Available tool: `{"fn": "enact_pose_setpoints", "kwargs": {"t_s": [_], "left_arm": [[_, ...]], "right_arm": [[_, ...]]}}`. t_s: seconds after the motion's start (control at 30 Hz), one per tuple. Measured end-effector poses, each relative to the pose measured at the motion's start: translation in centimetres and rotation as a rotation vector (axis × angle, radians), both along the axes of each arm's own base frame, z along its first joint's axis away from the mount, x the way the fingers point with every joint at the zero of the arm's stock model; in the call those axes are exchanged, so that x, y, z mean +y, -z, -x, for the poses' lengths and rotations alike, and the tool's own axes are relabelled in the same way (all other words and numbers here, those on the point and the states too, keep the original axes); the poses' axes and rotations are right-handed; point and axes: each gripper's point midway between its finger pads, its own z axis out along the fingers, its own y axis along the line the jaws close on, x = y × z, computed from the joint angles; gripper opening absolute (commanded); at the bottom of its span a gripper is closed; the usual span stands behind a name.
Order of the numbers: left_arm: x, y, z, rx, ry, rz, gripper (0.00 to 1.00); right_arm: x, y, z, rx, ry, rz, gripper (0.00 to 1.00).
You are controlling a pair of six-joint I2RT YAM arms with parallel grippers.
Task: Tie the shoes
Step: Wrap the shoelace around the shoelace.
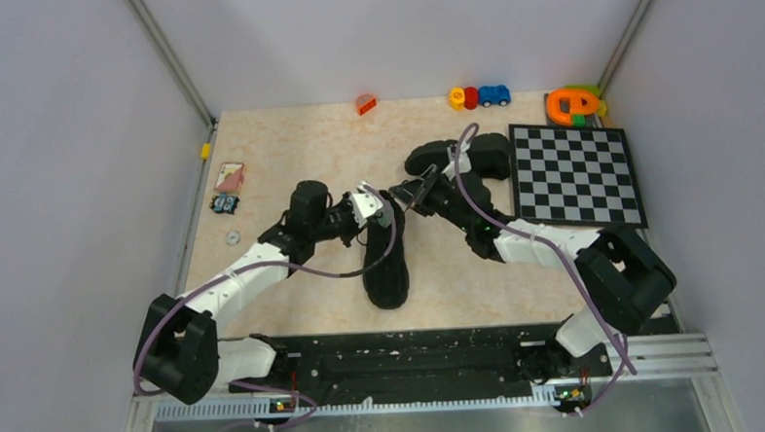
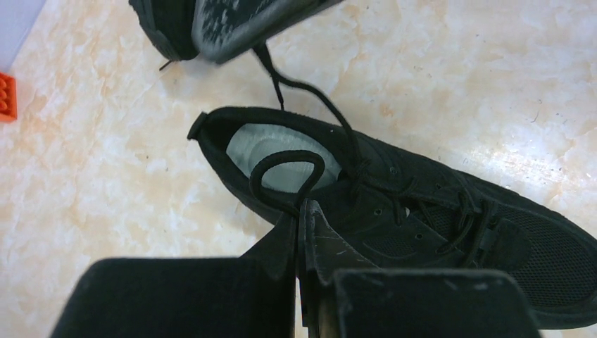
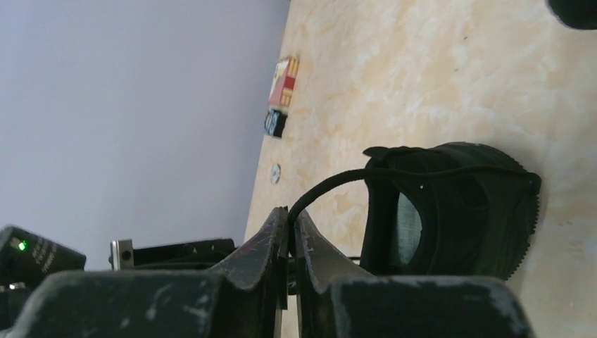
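The table (image 1: pixel 288 147) fills the view: a pale marbled top with grey walls on three sides. A chessboard (image 1: pixel 576 173) lies flat on the right. Both arms come in toward the middle, the left arm (image 1: pixel 235 281) from the lower left and the right arm (image 1: pixel 555 243) from the lower right, with purple cables draped over them.

Now the shoes. The near shoe (image 1: pixel 386 265) lies mid-table with its toe toward the bases; from above, the left wrist hides its heel end. The far shoe (image 1: pixel 464 154) sits behind it, just left of the chessboard and mostly under the right arm. The left wrist view catches only one end of it, cut off at the top edge.

In close, the left gripper (image 2: pixel 301 208) has its fingers pressed tight together, pinching a loop (image 2: pixel 285 154) of black lace above the pale insole. The right gripper (image 3: pixel 290 215) is all but closed on a strand (image 3: pixel 324 184) that arcs from between its fingertips to the near shoe's collar. How much lace sits inside either pinch is hidden.

Small stuff along the edges: an orange and green toy (image 1: pixel 573 105) in the far right corner, a row of toy cars (image 1: pixel 479 97), an orange brick (image 1: pixel 366 104), a card (image 1: pixel 229 176) on the left, and a tiny ring (image 1: pixel 232 238), too small to read.
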Motion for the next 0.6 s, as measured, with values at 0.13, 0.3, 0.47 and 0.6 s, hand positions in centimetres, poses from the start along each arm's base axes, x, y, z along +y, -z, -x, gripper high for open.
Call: {"fn": "enact_pose_setpoints", "kwargs": {"t_s": [0.13,0.3,0.47,0.6], "left_arm": [[-0.9,-0.5,-0.2,-0.004,0.05,-0.009,0.0],[-1.8,-0.3,-0.6,0.013,0.089,-0.034,0.0],[-1.8,0.4,-0.6,0.031,0.101,-0.056,0.0],[-1.8,0.6,-0.6,0.037,0.103,-0.064,0.0]], "right_arm": [[1.1,-0.2,0.0,-0.02,-0.092,0.015,0.1],[1.3,0.0,0.1,-0.04,-0.183,0.007,0.09],[1.2,0.4,-0.6,-0.061,-0.271,-0.062,0.09],[1.7,1.8,-0.6,-0.045,-0.353,-0.118,0.16]]}}
